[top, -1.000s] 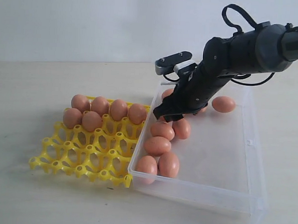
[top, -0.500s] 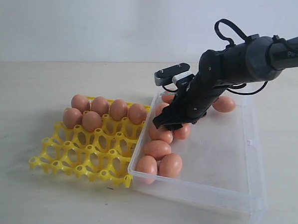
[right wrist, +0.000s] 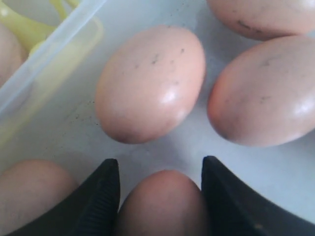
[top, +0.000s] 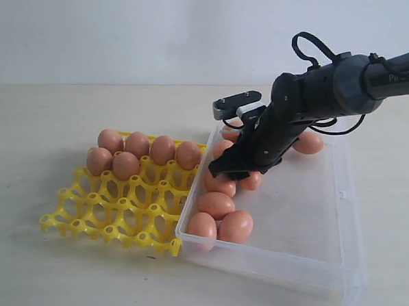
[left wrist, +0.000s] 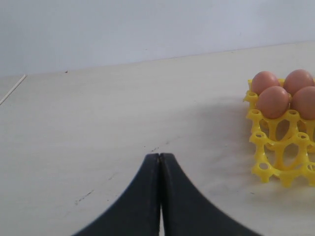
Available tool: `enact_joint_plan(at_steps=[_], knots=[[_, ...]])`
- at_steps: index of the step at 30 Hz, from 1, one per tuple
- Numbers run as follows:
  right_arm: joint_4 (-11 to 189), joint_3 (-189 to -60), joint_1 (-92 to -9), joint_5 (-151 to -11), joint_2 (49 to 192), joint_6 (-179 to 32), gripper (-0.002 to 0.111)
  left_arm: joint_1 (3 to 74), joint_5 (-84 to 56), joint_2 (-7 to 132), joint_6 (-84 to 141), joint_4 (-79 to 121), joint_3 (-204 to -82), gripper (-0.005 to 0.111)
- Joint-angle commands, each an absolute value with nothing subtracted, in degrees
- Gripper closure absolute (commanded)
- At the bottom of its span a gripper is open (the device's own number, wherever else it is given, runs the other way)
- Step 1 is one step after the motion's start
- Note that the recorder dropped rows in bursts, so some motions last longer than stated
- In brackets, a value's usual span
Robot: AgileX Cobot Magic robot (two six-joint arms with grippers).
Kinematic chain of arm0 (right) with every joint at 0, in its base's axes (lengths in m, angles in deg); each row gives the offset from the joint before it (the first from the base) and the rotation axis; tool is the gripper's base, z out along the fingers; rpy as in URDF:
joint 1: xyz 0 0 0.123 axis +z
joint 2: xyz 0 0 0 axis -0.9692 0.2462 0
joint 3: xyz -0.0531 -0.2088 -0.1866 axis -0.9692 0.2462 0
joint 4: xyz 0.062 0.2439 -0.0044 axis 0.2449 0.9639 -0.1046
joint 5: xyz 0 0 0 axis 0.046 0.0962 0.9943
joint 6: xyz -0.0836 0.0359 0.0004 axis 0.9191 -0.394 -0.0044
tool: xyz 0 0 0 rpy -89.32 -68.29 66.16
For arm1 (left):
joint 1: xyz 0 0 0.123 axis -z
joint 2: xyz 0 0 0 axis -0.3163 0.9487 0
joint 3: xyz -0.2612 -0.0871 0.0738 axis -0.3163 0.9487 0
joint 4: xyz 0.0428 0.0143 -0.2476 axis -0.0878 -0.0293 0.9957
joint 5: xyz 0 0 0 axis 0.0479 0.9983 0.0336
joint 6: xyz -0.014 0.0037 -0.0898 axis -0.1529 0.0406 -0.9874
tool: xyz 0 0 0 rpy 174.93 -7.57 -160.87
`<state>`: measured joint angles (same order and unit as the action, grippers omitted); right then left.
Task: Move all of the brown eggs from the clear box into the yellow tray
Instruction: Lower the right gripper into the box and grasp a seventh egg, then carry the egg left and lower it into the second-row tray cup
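Observation:
The yellow tray (top: 119, 210) lies left of the clear box (top: 304, 220) and holds several brown eggs (top: 162, 149) in its far cups. More brown eggs (top: 215, 203) lie along the box's left wall, and one egg (top: 308, 142) sits at the far side. My right gripper (top: 227, 171) is down inside the box among them. In the right wrist view its fingers (right wrist: 98, 196) stand open on either side of one egg (right wrist: 162, 201), close against it on the box floor. My left gripper (left wrist: 160, 156) hovers shut and empty over the bare table beside the tray (left wrist: 275, 162).
Two more eggs (right wrist: 150, 83) (right wrist: 266, 93) lie just beyond the right fingertips. The box wall (right wrist: 49, 59) runs close by, with the tray showing through it. The box's near right part (top: 312, 200) holds no eggs.
My right gripper has sunk lower into the egg cluster, and its jaws have narrowed a little around one egg. The nearest eggs shifted slightly.

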<state>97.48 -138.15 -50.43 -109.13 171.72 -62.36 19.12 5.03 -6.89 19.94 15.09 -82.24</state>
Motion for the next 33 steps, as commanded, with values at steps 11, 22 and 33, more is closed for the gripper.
enact_joint_plan(at_steps=[11, 22, 33], knots=[[106.1, -113.5, -45.5, -71.6, 148.4, -62.5, 0.108, 19.0, 4.2, -7.2, 19.7, 15.5, -82.5, 0.107], [105.9, -108.6, -33.3, -46.6, 151.0, -71.0, 0.108, 19.0, 4.2, -7.2, 19.7, 15.5, -82.5, 0.107], [102.7, -120.7, -31.7, -48.9, 163.5, -69.9, 0.108, 19.0, 4.2, -7.2, 19.7, 15.5, -82.5, 0.107]])
